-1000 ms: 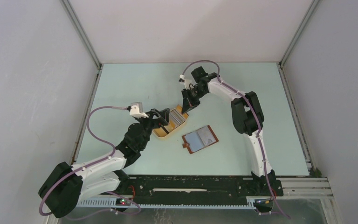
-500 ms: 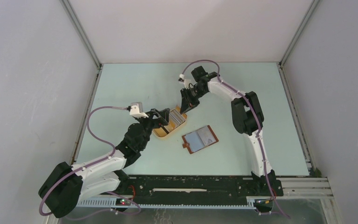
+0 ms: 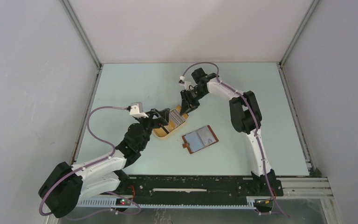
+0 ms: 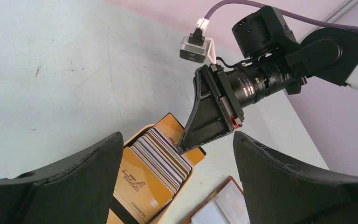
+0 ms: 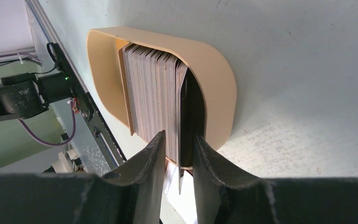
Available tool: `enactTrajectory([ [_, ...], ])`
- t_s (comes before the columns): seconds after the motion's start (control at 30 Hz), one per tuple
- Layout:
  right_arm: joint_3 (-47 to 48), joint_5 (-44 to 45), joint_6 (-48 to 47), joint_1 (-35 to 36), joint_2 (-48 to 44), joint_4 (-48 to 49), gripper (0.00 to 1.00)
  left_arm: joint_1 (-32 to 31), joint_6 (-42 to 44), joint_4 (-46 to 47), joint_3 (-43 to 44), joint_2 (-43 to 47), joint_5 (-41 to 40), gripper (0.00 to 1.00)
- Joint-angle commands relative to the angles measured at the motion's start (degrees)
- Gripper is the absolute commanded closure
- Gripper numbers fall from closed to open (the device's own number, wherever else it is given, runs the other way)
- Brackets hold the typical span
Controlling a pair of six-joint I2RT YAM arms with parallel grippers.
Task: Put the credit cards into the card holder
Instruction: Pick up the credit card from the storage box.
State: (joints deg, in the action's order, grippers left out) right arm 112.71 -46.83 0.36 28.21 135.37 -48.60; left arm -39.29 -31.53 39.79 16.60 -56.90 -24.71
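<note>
The credit cards (image 5: 149, 93) stand on edge in a tight row inside a tan oval tray (image 5: 214, 84), which sits on the pale bench (image 3: 135, 84) near its middle. The right pincer (image 5: 177, 140) reaches down at the far end of that row. Its two fingers are parted only a little, with the edge of the endmost card between them (a sliver of space shows on either side of the card, so nothing looks clamped). The left pincer (image 3: 164, 117) is spread wide at the opposite end of the tray and grips nothing. In its wrist view the tray's end lies between its fingers, but whether they touch the tray's wall I cannot tell. An orange card faces this pincer at the front of the row. The card holder (image 3: 199, 139) lies opened flat on the bench just to the right of the tray and nearer the arm bases, apart from it. Its bluish-grey pockets face up and its small strap tab sticks out at the left edge.
</note>
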Motion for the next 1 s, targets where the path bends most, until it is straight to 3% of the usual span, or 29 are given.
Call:
enactTrajectory([
  [0.0,2.6,-1.5,0.3,0.7,0.8,-0.8,0.64,0.3,-0.1,2.2,-1.2,1.0,0.2,0.08],
  [0.97,3.2,-3.3,-0.3,-1.1,-3.1,-2.6,0.65,0.3,-0.1,2.2,-1.1,0.9,0.3,0.08],
])
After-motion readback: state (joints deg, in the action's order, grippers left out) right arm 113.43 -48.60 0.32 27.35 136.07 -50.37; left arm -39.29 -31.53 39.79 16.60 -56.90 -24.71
